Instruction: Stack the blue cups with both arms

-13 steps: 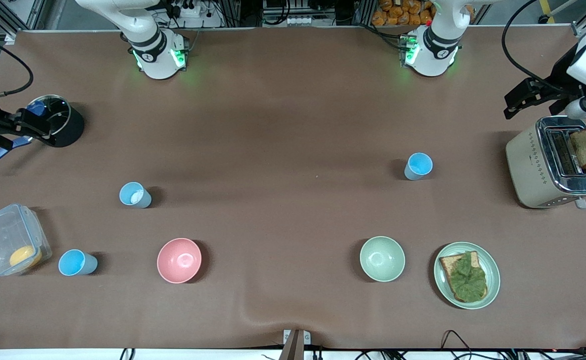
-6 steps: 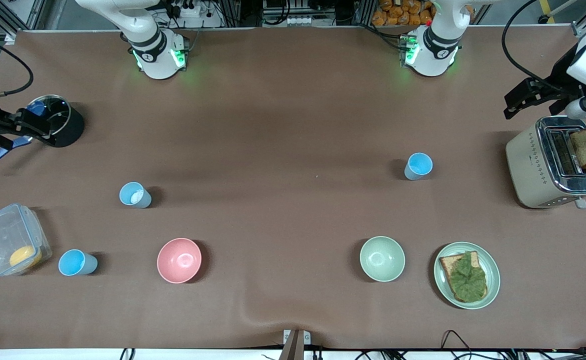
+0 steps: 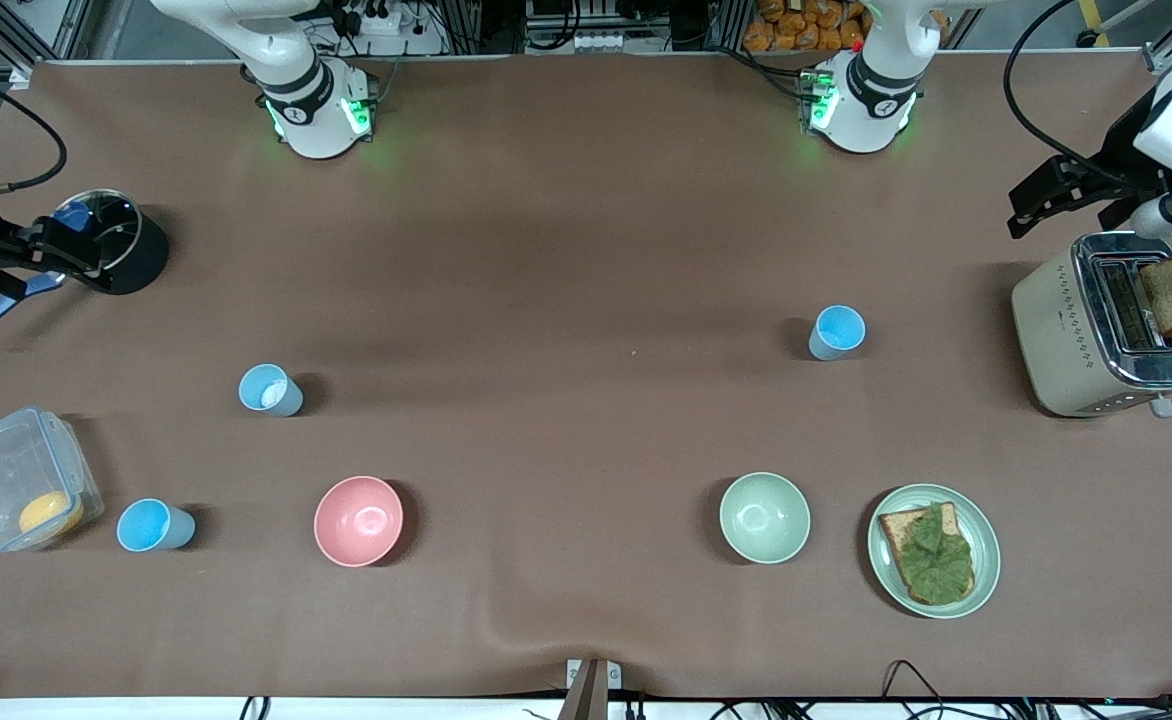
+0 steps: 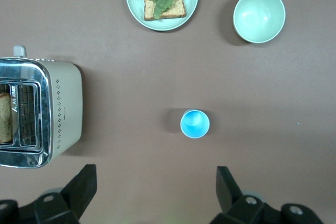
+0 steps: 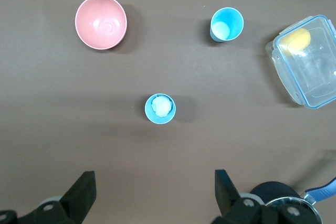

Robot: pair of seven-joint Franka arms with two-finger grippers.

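- Left gripper: I read its jaws as spread wide and holding nothing. In the left wrist view both black fingers stand well apart with bare table between them. In the front view it hangs high at the left arm's end of the table, just above the toaster.
- Right gripper: jaws likewise wide and empty. It hangs at the right arm's end of the table, beside the black pot with a blue-handled utensil.
- Blue cups: three, all upright and well apart from one another.
  - First blue cup: toward the left arm's end, farther from the front camera than the pale green bowl.
  - Second blue cup: toward the right arm's end, with a white patch inside, farther from the front camera than the pink bowl.
  - Third blue cup: just beside the clear lidded box, about level with the pink bowl. I see a pale spot inside it in the right wrist view, possibly only glare.
- Other items: a slice of bread stands in the toaster's slot; a green plate beside the pale green bowl carries toast topped with a leaf; a yellow object lies in the clear lidded box.
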